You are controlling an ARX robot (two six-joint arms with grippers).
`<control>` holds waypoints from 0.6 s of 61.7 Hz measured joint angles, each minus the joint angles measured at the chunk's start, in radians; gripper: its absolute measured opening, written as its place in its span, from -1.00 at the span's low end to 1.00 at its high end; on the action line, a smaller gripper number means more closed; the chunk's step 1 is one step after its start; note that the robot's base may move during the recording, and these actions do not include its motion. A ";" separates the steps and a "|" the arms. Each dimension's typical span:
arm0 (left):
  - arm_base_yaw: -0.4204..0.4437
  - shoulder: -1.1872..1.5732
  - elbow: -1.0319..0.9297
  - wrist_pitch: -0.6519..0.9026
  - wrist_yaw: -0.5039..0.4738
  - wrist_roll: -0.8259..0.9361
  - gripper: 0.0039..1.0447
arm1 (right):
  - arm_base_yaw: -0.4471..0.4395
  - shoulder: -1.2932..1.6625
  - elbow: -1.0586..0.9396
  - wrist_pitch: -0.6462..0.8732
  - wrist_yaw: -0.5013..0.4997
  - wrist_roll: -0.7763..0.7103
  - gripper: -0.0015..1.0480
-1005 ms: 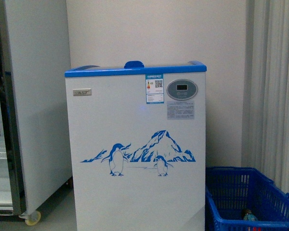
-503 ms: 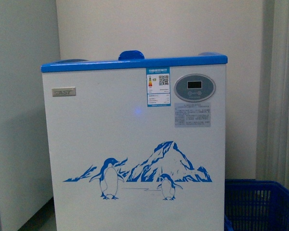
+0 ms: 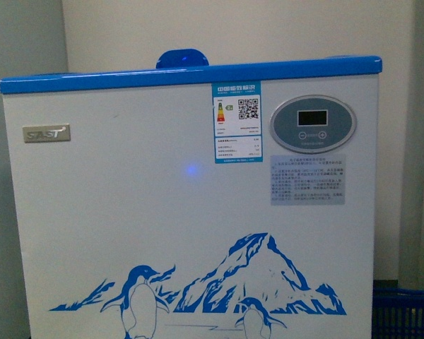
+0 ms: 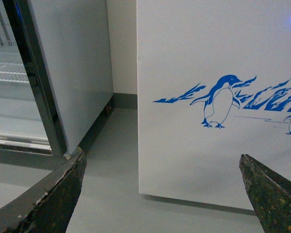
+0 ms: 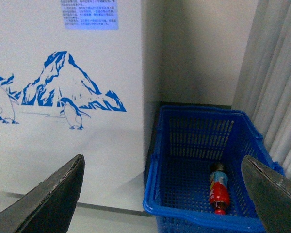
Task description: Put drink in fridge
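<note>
The fridge (image 3: 162, 233) is a white chest cooler with a blue rim and a penguin-and-mountain print, filling the front view; the blue lid handle (image 3: 181, 58) peeks above its rim. Its white front also shows in the left wrist view (image 4: 208, 73) and the right wrist view (image 5: 63, 73). The drink (image 5: 218, 189), a bottle with a red and blue label, lies on the bottom of a blue plastic basket (image 5: 184, 216) to the right of the fridge. My right gripper (image 5: 162, 187) is open, well above and short of the basket. My left gripper (image 4: 162, 182) is open over the floor at the fridge's left corner.
A tall grey glass-door display fridge (image 4: 63, 73) with wire shelves stands left of the cooler, a strip of grey floor (image 4: 111, 145) between them. A pale curtain (image 5: 276, 87) hangs right of the basket. The wall (image 3: 268, 28) is right behind the cooler.
The front view has closed in on the cooler: it fills the frame now, the door front of the tall grey fridge has slid out at the left and only a corner of the blue basket remains.
</note>
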State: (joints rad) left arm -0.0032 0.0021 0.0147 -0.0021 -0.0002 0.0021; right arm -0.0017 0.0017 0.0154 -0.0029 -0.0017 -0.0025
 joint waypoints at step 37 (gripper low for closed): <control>0.000 0.000 0.000 0.000 0.000 0.000 0.85 | 0.000 0.001 0.000 0.000 0.001 0.000 0.85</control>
State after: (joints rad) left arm -0.0032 0.0021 0.0147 -0.0021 -0.0002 0.0021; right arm -0.0021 0.0025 0.0154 -0.0029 -0.0006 -0.0025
